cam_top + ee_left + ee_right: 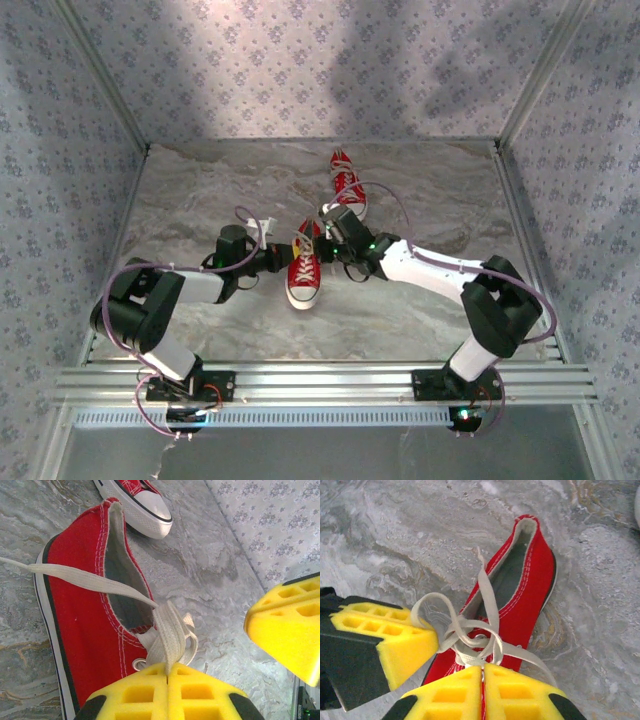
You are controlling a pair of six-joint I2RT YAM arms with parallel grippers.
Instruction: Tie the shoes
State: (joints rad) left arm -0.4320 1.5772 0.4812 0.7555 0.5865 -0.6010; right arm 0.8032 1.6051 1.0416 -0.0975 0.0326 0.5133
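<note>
One of the shoes, a red sneaker (304, 268), lies mid-table with its white toe cap toward the arms. Its white laces (470, 632) are looped into a loose knot over the tongue. My left gripper (285, 256) sits at its left side, and in the left wrist view that gripper (167, 667) is shut on a lace loop (170, 635). My right gripper (328, 243) sits at the shoe's right side. In the right wrist view it (482, 667) is closing on a lace strand at the knot. The second red sneaker (348, 185) lies farther back.
The marble-patterned table (430, 190) is boxed in by patterned walls on three sides. An aluminium rail (320, 380) carrying the arm bases runs along the near edge. Both arms reach inward and meet over the near shoe.
</note>
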